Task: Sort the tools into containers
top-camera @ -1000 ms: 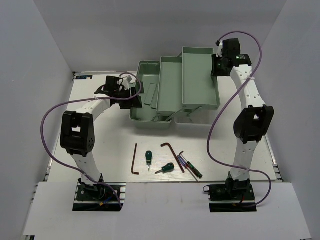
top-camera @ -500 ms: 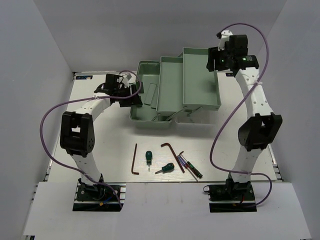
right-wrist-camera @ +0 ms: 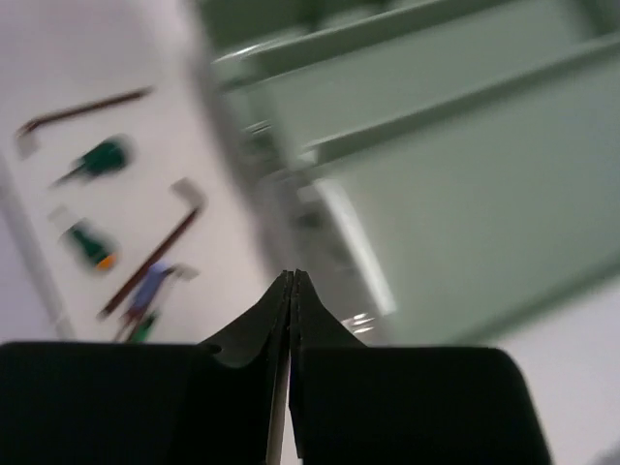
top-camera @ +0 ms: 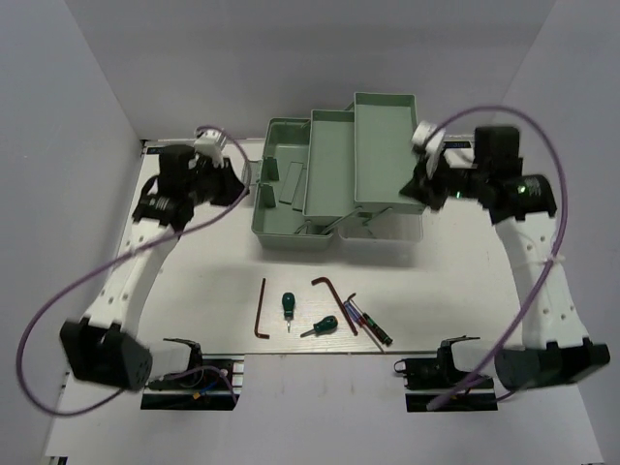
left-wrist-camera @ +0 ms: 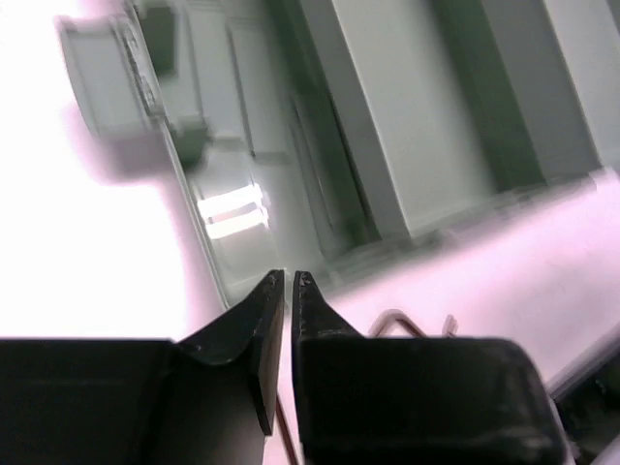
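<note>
The containers are the pale green trays of an open cantilever toolbox (top-camera: 334, 174) at the back centre, also seen in the left wrist view (left-wrist-camera: 407, 126) and the right wrist view (right-wrist-camera: 465, 194). The tools lie at the table's front: a long hex key (top-camera: 262, 308), two green-handled screwdrivers (top-camera: 288, 305) (top-camera: 322, 325), another hex key (top-camera: 334, 300) and thin precision screwdrivers (top-camera: 370, 326). My left gripper (top-camera: 240, 182) (left-wrist-camera: 288, 276) hovers by the toolbox's left end, its jaws almost together with nothing between them. My right gripper (top-camera: 417, 191) (right-wrist-camera: 292, 273) hangs at the toolbox's right front corner, shut and empty.
White walls close in the table on the left, right and back. Purple cables (top-camera: 465, 116) loop off both arms. The translucent lid (top-camera: 387, 225) pokes out under the trays at the front. The arm bases (top-camera: 189, 378) stand at the near edge, just in front of the tools.
Both arms have risen by the toolbox: the left one slightly leftward, the right one from the far right corner to the right front corner. Both sets of jaws have closed.
</note>
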Available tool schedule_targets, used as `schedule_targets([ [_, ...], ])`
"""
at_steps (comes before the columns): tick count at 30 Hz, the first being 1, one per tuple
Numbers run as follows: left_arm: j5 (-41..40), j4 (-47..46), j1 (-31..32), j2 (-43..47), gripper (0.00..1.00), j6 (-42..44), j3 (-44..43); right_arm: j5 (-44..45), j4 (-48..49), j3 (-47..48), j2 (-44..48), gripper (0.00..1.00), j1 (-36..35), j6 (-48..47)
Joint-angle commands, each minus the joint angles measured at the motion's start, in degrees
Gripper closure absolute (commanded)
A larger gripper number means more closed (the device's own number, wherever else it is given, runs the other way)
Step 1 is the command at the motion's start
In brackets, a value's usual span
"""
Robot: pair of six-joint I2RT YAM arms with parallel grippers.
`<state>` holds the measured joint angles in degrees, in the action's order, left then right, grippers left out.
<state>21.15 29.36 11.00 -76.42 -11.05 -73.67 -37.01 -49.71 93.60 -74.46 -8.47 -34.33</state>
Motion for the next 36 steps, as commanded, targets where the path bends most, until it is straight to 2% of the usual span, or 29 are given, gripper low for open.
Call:
schedule_targets([
  [1,2.14,4.92,0.51,8.64,0.82,1.57,11.50,-13.45,-22.26,-9.21,5.54,0.97,-5.13,-19.25],
  [2,2.93,4.39,0.51,13.10,0.82,1.03,14.31,-11.96,-22.79,-15.93,6.68,0.94,-6.98,-21.03],
  [3,4.07,4.39,0.51,15.06,0.78,-0.10,18.87,-11.33,-21.66,-17.91,10.17,0.89,-7.70,-21.74],
  [4,4.08,4.39,1.03,16.99,0.72,-0.11,20.65,-10.11,-20.87,-19.67,11.08,0.76,-8.57,-21.75],
  [5,4.08,5.34,1.04,18.49,0.64,-0.81,22.06,-9.40,-19.99,-25.08,12.22,0.72,-11.45,-21.83],
  [6,4.08,6.05,1.04,20.77,0.49,-0.82,24.17,-7.65,-17.55,-26.70,13.53,0.66,-12.53,-21.84],
  [7,3.56,7.88,1.04,21.57,0.42,-0.82,24.97,-6.76,-16.83,-28.20,13.55,0.59,-13.41,-21.49],
  [9,3.03,9.30,1.04,22.11,0.30,-1.43,27.25,-3.36,-13.76,-33.91,13.55,0.57,-18.40,-21.05],
  [10,3.02,10.09,1.04,22.11,0.28,-2.04,27.96,-1.94,-12.18,-35.49,13.37,0.56,-20.86,-20.09],
  [11,2.50,10.71,1.04,22.11,0.28,-2.57,28.84,-0.70,-8.94,-39.68,12.85,0.56,-22.02,-18.34],
  [12,2.50,10.71,1.56,22.11,0.26,-2.57,29.71,1.83,-7.52,-40.68,12.24,0.56,-25.51,-16.41],
  [14,1.10,10.71,2.17,21.32,0.25,-4.23,29.72,6.49,-1.80,-43.92,10.66,0.56,-27.64,-12.98],
  [17,-1.19,12.73,2.79,18.34,0.25,-5.99,29.02,11.87,2.33,-45.25,6.27,0.56,-33.78,-8.05],
  [20,-1.20,12.73,3.40,16.40,0.25,-8.63,29.63,16.97,6.38,-46.93,3.37,0.56,-35.91,-3.91],
  [30,-6.99,12.12,9.91,2.26,0.29,-13.55,27.80,23.22,11.92,-51.85,2.82,0.54,-38.03,-0.57],
  [36,-10.07,12.12,13.60,-0.66,0.30,-16.37,27.79,22.69,13.67,-54.49,2.74,0.54,-38.11,0.58],
])
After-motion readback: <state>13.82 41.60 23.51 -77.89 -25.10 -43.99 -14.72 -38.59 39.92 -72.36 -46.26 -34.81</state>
